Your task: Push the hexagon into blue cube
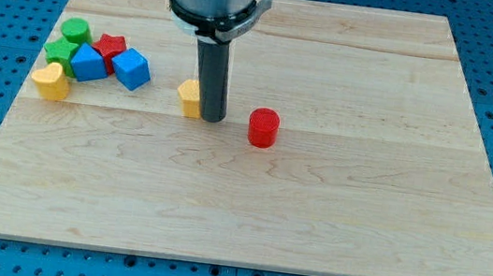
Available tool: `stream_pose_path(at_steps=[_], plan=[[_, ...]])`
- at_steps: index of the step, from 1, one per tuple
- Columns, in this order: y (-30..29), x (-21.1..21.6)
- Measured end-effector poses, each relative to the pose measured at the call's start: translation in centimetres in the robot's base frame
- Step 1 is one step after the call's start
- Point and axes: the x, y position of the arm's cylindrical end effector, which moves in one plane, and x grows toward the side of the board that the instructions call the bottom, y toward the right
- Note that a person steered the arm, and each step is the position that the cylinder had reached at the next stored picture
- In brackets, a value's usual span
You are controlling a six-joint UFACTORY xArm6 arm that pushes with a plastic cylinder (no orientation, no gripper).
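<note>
The yellow hexagon (190,98) lies on the wooden board, left of centre. My tip (212,118) touches its right side and partly hides it. The blue cube (131,68) lies further to the view's left, a short gap from the hexagon, at the right end of a cluster of blocks. A red cylinder (264,127) stands alone to the right of my tip.
The cluster at the view's left holds a second blue block (89,64), a red star (111,47), a green cylinder (75,30), a green block (60,50) and a yellow heart-like block (51,81). The board (312,221) sits on a blue pegboard.
</note>
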Motion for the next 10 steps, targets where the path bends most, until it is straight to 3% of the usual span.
stream_pose_path(at_steps=[1, 2, 3, 4, 5, 6, 7, 8, 9, 10], plan=[[-2.7, -2.6], [-5.5, -2.2], [0.1, -1.6], [7.8, -4.2], [12.7, -0.4], [13.4, 0.7], [16.0, 4.9], [8.8, 9.0], [-3.8, 11.2], [-6.1, 7.0]])
